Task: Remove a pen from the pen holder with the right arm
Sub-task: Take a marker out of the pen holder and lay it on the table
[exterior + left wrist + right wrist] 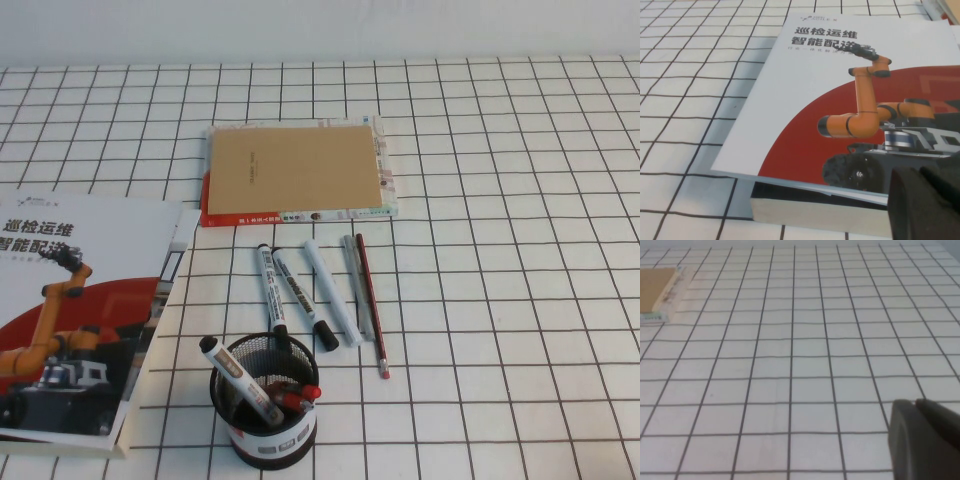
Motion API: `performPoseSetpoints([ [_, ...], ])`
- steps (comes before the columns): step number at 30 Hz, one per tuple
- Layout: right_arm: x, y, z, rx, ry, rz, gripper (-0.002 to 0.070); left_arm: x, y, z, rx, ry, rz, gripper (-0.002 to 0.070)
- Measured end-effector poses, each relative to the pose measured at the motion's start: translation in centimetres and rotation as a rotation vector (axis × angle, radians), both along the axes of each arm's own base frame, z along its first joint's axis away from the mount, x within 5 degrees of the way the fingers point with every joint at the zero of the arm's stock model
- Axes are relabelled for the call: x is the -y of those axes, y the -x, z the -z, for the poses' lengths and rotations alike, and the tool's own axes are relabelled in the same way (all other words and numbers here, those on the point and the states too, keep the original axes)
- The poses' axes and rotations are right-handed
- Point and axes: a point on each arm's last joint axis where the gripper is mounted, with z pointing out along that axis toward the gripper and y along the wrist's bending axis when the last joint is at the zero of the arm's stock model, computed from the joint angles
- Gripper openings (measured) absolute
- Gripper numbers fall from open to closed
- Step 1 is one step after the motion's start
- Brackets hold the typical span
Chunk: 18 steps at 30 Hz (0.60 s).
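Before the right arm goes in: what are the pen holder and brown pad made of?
Pen holder: black wire mesh, probably metal; you see through its lattice. Pad: matte brown cover, seemingly kraft card. Left gripper hangs over the book; right gripper, shut, over the gridded table.

Right claw [918,406] closed, low on right; left claw [923,174] low on right in its own view.

To the right of the pen holder [265,410] the table [520,300] is bare; the thick book [70,300] lies near its left, loose pens [330,290] lie just behind it, the brown notebook [290,170] farther back
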Motion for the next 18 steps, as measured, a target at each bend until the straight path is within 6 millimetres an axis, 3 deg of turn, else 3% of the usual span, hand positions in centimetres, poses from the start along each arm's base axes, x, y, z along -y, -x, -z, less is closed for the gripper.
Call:
performPoseSetpoints([
  [5,0.0,0.9,0.0,0.069,0.003,-0.005,-0.0015,0.0,0.0,0.0,0.0,0.0,0.0,-0.0004],
  [18,-0.1,1.3,1.0,-0.038,0.038,-0.021,-0.0015,0.0,0.0,0.0,0.0,0.0,0.0,-0.0003],
])
